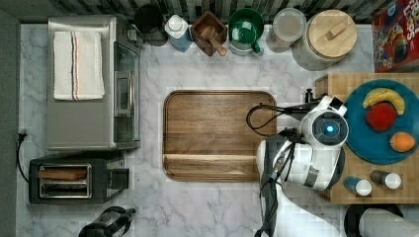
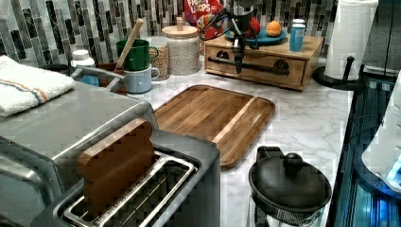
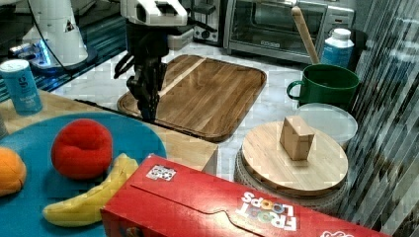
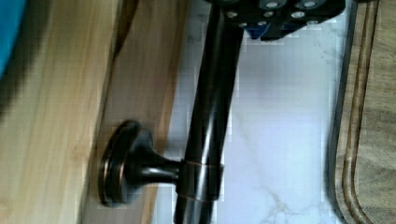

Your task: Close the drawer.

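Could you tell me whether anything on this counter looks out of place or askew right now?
Nothing looks spilled or damaged. One oddity: the slice in the toaster looks like a wooden block rather than bread. The drawer sits nearly flush in its box, with the gripper at its black bar handle.

A kitchen counter, staged with a mix of real appliances and play food: a white marble-patterned countertop (image 1: 217, 207) runs below a backsplash of narrow grey and black vertical tiles (image 2: 61, 28). A stainless-steel toaster oven (image 1: 89, 84) with a folded white striped towel (image 1: 78, 65) on top stands beside a black two-slot toaster (image 1: 69, 180). Along the wall sit a green enamel mug (image 1: 245, 27), a glass jar with a round wooden lid (image 1: 330, 37) and a red Froot Loops cereal box (image 3: 237, 207). A brown rounded-corner wooden tray (image 1: 217, 136) lies mid-counter; a white paper towel roll (image 2: 350, 35) stands upright nearby.
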